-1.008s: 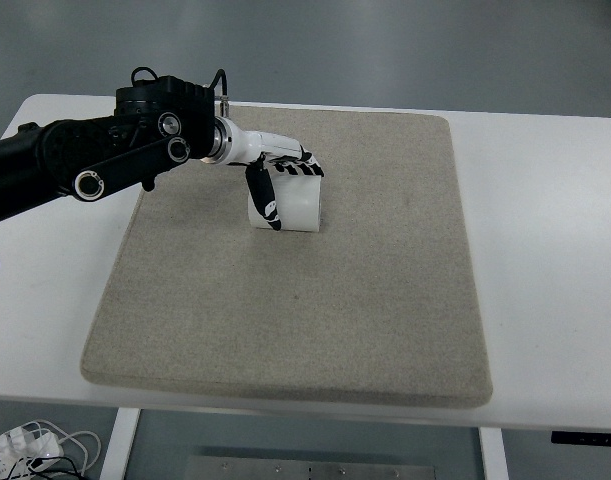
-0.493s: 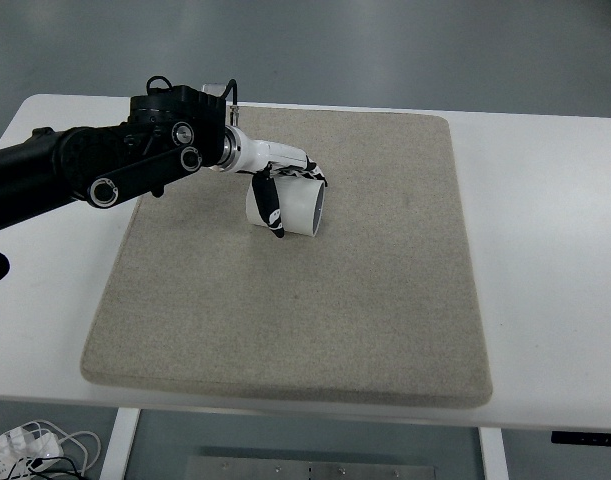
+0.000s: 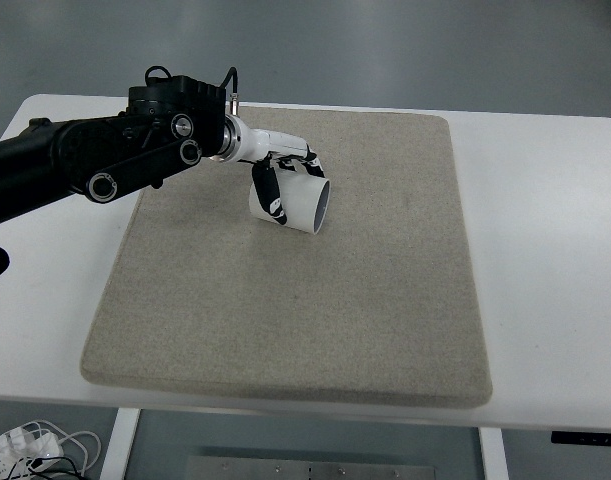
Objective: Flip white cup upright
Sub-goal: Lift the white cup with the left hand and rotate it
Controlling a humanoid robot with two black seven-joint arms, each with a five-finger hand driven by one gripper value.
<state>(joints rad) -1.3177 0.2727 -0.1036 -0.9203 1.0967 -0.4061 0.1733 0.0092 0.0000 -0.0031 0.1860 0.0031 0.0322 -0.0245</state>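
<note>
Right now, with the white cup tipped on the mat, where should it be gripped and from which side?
Grip the white cylindrical cup around its side wall, coming from the left and above, as the left hand does. The cup is tilted with its open mouth facing right, so the curved wall is the graspable part and the rim stays clear.

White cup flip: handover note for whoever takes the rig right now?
Left robot hand: shut on the white cup, fingers wrapped over its side, arm reaching in from the left edge.
Right robot hand: not in view.
White cup: over the far part of the grey mat, tilted, its open end facing right and slightly toward the camera. Whether it still touches the mat cannot be told.
Done: cup grasped and partly tipped.
Left: finish rotating it so the opening faces up, set it upright on the mat, release and withdraw.
</note>
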